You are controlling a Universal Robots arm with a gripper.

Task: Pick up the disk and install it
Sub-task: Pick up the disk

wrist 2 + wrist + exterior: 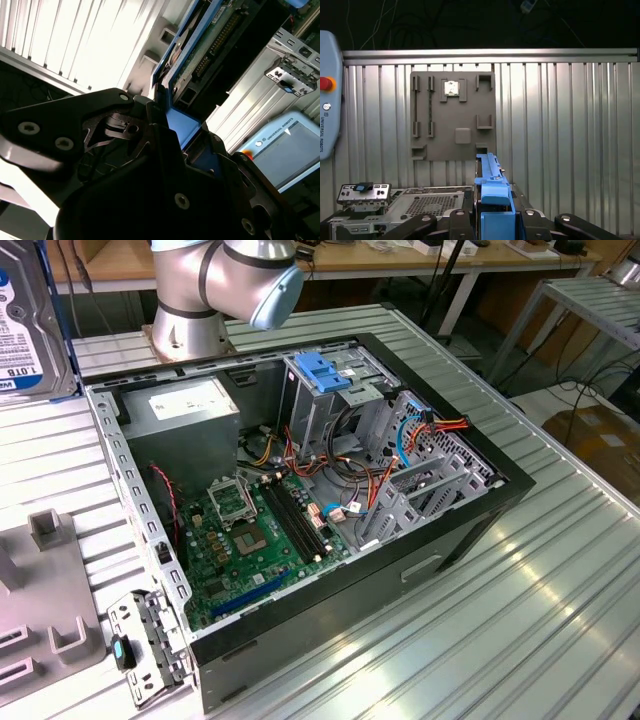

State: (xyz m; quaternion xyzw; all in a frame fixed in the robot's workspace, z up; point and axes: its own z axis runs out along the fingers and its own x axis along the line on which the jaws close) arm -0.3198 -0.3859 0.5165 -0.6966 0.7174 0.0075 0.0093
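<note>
Gripper [496,219] clenched on the disk [491,187].
It clamps the blue carrier's tab end in both wrist views; the disk [30,330] is held at the exterior view's far left, well apart from the open computer case [430,570].

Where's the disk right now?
The disk is gripped in the claw, at the exterior view's far left, left of the open case.

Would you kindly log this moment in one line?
gripper: shut on disk | disk: aloft, outside computer case | install: not done
</note>
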